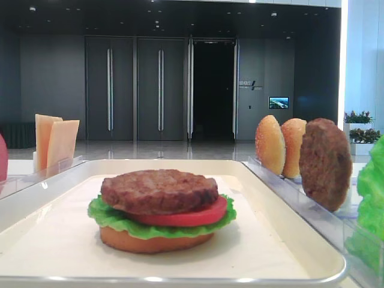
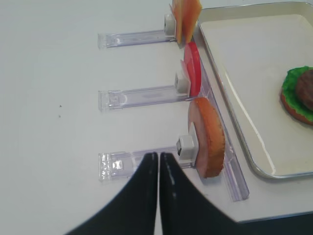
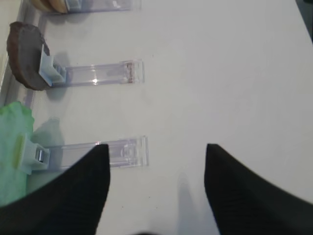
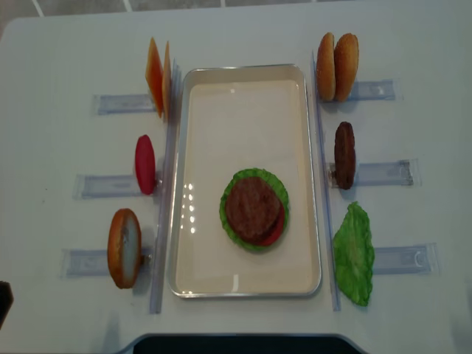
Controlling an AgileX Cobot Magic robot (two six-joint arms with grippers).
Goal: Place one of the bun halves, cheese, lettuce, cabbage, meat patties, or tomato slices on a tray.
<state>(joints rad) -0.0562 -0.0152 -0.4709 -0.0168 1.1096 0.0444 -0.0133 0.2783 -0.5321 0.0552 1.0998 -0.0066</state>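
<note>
Tray (image 4: 184,184) centre with one stacked patty (image 4: 252,206), tomato, lettuce, bun base, two domed buns (image 4: 336,66) far right, perhaps two cheese slices (image 4: 157,77) far left, left gripper (image 2: 159,161) clenched empty, right gripper (image 3: 156,152) released.

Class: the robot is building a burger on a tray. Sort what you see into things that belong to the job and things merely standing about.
Belongs to the job:
tray
stacked burger
cheese
tomato slice
flat bun half
domed bun halves
spare meat patty
spare lettuce

Merely standing about:
clear holders
table
dark doors behind
</note>
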